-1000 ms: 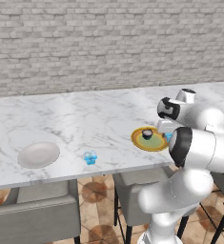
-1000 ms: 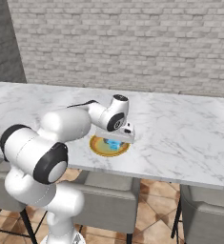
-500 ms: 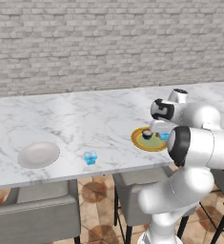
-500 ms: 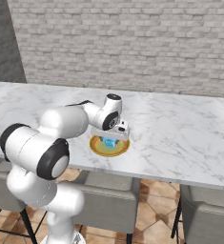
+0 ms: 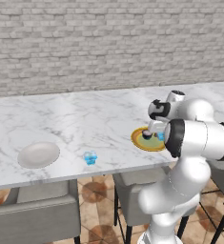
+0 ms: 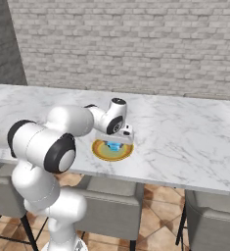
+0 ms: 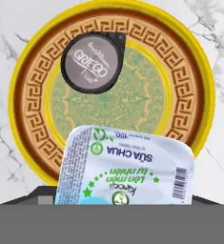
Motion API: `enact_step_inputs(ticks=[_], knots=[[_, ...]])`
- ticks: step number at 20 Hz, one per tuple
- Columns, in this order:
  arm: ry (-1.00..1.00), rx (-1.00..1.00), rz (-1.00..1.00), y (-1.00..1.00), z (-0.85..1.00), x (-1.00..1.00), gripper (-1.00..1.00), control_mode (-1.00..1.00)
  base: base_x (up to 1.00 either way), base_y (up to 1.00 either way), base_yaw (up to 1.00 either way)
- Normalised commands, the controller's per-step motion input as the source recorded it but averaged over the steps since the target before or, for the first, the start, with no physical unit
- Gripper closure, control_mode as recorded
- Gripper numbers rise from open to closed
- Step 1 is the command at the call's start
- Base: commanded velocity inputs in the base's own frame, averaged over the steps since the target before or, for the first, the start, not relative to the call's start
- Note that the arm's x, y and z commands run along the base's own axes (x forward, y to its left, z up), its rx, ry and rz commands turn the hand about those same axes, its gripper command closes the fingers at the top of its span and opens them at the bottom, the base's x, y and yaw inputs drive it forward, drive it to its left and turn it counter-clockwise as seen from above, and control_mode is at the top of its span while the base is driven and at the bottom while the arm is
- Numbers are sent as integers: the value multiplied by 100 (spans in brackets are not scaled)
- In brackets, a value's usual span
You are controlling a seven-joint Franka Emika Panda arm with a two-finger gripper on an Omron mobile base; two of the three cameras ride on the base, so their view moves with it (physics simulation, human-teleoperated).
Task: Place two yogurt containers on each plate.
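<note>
Slid a little to the left over the last second, keeping the gripper (image 6: 117, 141) above the patterned plate (image 7: 23, 86). Looks clenched on the light blue yogurt cup (image 7: 125, 167), though the finger tips are hidden under its white lid, so that is a best guess. Looks big and close in the hand view, much bigger than the other cup, so most likely up in the air and not set down yet. Hangs over the near edge of the yellow-orange rim, partly over the green middle.

Already sitting on that same plate: the black yogurt cup (image 7: 92, 62), upright, near the far side, apart from the blue one.

Means this plate is about to get its second cup. Needs only a gentle lowering and a letting go, with care not to bump the black cup or leave the blue one tipped on the rim.

Then on to the off-white plate (image 5: 38, 155), far off at the other end of the marble counter (image 5: 85, 119), with nothing on it so far. Waiting just beside it on the counter: another small blue yogurt cup (image 5: 90, 157). So about halfway there at best.
</note>
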Motion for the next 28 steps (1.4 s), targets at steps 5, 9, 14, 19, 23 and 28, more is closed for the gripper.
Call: enact_step_inputs(ticks=[5, 9, 14, 19, 23, 28], knots=[[0, 3, 1, -8, -13, 19, 100, -100, 0, 0, 0], [0, 5, 1, -5, -10, 18, 100, -100, 0, 0, 0], [0, 6, 0, -1, -8, 10, 100, -100, 0, 0, 0], [0, 2, 0, 0, -11, 2, 100, -100, 0, 0, 0], [0, 0, 2, 0, -16, 0, 100, -100, 0, 0, 0], [0, 0, 1, 0, -16, 5, 100, -100, 0, 0, 0]])
